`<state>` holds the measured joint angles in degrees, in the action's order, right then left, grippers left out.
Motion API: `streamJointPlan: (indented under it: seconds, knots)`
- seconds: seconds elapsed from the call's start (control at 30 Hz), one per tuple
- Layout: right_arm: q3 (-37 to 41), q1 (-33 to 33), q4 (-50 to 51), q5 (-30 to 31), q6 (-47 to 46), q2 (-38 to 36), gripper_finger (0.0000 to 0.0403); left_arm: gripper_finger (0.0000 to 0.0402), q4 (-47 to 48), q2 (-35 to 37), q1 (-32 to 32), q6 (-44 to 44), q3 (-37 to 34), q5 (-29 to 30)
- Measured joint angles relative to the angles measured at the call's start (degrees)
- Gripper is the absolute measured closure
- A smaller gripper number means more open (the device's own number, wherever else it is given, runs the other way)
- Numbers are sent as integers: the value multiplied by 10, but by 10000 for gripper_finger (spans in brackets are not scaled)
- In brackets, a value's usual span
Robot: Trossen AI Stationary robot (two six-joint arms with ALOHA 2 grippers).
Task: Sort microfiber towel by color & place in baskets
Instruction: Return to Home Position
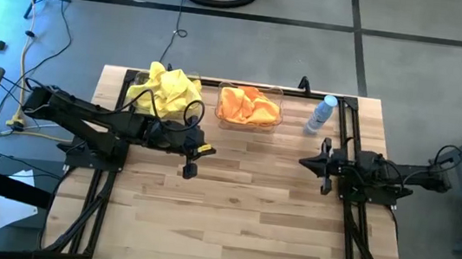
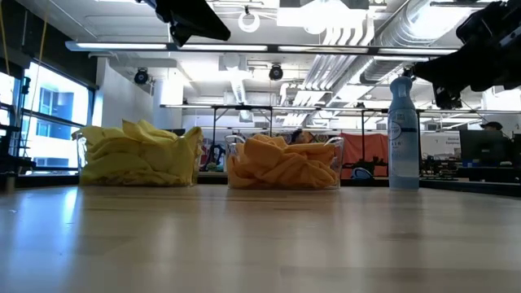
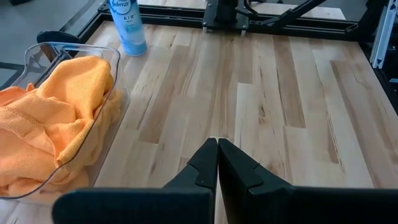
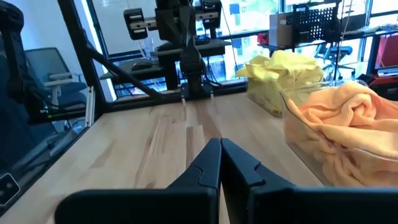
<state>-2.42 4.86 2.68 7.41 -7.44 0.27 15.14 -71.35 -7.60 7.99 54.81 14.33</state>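
Yellow towels (image 1: 166,89) are heaped in the left clear basket (image 2: 80,146) at the table's far edge. Orange towels (image 1: 248,105) fill the right clear basket (image 1: 278,117) beside it. Both piles show in the low view, yellow towels (image 2: 140,153) and orange towels (image 2: 283,161). My left gripper (image 3: 217,146) is shut and empty, hovering above the table in front of the yellow basket. My right gripper (image 4: 220,144) is shut and empty too, above the table's right side.
A pale spray bottle with a blue top (image 1: 322,114) stands right of the orange basket near the far edge. Black frame rails (image 1: 112,177) run along both sides of the table. The wooden table top (image 1: 248,210) lies bare between the arms and toward the near edge.
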Motion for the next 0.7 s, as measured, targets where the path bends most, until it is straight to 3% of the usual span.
streamJointPlan:
  seconds: [0.23,0.4,0.7]
  knots:
    - [0,0,5,-5,24,2,403,401,0,0,0,0,0,0]
    - [-2,0,13,-10,-7,1,403,401,0,0,0,0,0,0]
    - [-47,0,153,-35,-18,1,403,401,0,0,0,0,0,0]
